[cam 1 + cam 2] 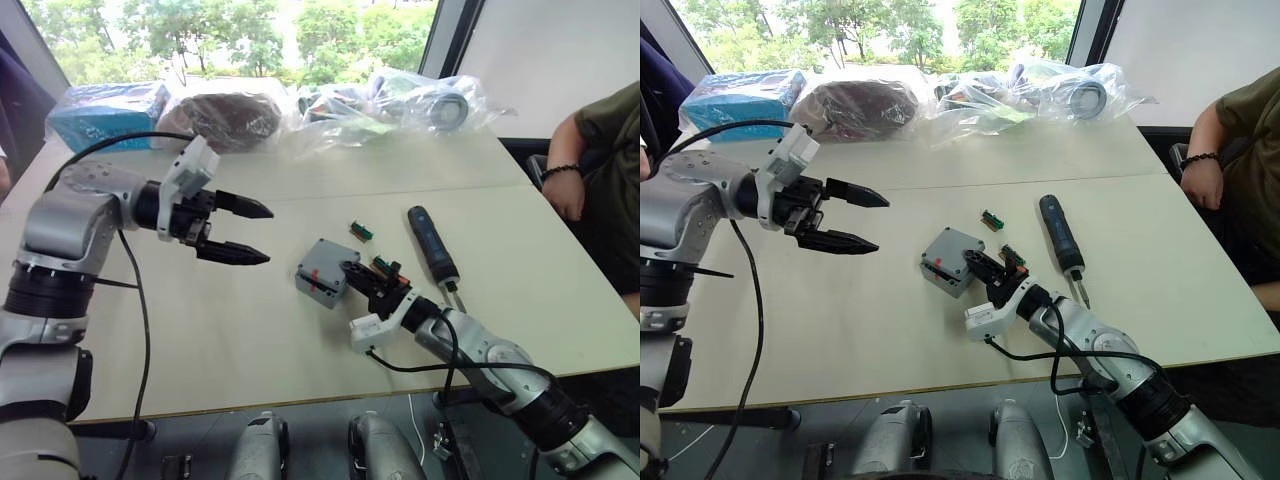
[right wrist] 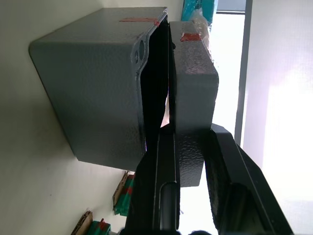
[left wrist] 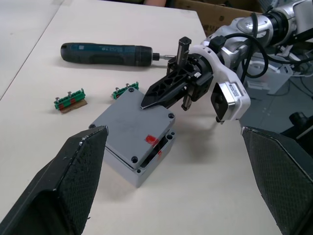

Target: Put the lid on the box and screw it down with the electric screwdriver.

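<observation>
Right now your right gripper [image 1: 358, 278] has its fingers pinched on the right-hand edge of the lid [image 3: 134, 125], one finger slipped under the rim and one over the top, as the right wrist view shows. The lid rests on the box [image 3: 142, 164] but is skewed and raised on that edge, so a dark gap shows between the two. In my judgement you are in the lid-seating step and it is not finished.

Your left gripper [image 1: 238, 230] hovers above the worktop [image 1: 250, 330], off to the box's left and well apart from it, fingers spread and holding nothing.

Just beyond the box lie two small green-red parts [image 3: 71, 99]. Further off to the box's right lies the electric screwdriver [image 1: 431, 243], untouched, its bit pointing toward you.

Next, you need to square the lid so its corner holes meet the box's, lower it flush, then draw the inner finger out without dragging the lid askew. Your left gripper could steady the box. Only then reach for the screwdriver.
</observation>
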Controlling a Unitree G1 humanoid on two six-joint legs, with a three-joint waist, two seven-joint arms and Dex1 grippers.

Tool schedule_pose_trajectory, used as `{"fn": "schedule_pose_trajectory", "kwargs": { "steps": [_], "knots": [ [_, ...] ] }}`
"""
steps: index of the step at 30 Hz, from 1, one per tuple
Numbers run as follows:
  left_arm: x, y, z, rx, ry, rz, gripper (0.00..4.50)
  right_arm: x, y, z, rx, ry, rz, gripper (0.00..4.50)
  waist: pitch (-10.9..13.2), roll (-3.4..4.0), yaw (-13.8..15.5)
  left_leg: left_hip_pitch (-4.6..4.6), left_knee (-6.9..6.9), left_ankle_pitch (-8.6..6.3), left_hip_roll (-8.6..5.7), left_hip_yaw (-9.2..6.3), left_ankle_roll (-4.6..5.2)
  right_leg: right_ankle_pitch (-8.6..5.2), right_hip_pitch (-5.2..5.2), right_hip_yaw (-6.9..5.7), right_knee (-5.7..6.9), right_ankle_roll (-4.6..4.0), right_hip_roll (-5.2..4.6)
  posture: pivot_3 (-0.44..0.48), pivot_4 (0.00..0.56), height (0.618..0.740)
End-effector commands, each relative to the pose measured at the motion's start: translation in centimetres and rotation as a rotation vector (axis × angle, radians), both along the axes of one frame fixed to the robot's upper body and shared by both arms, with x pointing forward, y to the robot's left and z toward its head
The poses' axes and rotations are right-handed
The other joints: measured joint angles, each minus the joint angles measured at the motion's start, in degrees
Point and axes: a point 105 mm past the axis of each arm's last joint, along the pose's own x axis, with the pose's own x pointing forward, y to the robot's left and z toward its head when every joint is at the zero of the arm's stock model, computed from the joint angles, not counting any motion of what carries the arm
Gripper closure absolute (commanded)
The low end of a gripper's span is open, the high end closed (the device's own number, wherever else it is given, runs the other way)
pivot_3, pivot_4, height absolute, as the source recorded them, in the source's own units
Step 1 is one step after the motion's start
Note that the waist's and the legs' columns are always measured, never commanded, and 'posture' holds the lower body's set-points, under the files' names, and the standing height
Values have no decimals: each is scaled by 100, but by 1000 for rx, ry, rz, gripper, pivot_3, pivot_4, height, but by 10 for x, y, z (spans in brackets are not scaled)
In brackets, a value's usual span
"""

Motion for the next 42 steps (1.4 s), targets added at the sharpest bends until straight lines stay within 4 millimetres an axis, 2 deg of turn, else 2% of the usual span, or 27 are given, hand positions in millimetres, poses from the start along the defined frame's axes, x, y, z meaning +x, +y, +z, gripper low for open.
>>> {"fn": "schedule_pose_trajectory", "kwargs": {
  "steps": [1, 6, 13, 23, 32, 42],
  "knots": [
    [-2, 1, 11, -15, -58, -2, 17, -1, 1, 5, 6, -22, 1, 4307, 0, 0, 0, 1, 0, 0, 0, 0, 0, 0, 0, 0, 1, 0, 0, 0, 150, 740],
    [-2, 0, 10, -16, -59, 1, 17, 0, 4, 14, 20, -59, 14, 4307, 0, 0, -1, 1, 1, 0, 0, 0, 0, 0, 0, 0, 7, 0, 0, 0, 150, 740],
    [-1, -1, 10, -13, -64, 3, 17, 0, 7, 13, 22, -53, 27, 4307, 0, 0, 0, 1, 2, 1, 0, 0, -1, 0, 0, 0, 8, 1, 0, 0, 150, 740],
    [-2, -2, 9, -8, -70, 8, 17, 3, 3, 1, 11, 1, -12, 4307, 0, 0, -1, 2, 3, 1, 0, -1, -2, 0, 0, 0, 9, 1, 0, 0, 150, 740],
    [-4, -4, 6, -2, -73, 5, 17, -5, 0, -11, 0, 10, -26, 4307, -1, -1, 6, 3, 4, 2, -1, -1, -3, 0, 0, 0, 12, 1, 0, 0, 150, 740],
    [4, -15, -12, 16, -95, 6, 17, -6, -1, -20, -23, 14, -30, 4307, -1, -1, 10, 3, 5, 2, -2, -2, -4, 0, 1, 0, 12, 1, -2, 0, 150, 740]
  ]
}}
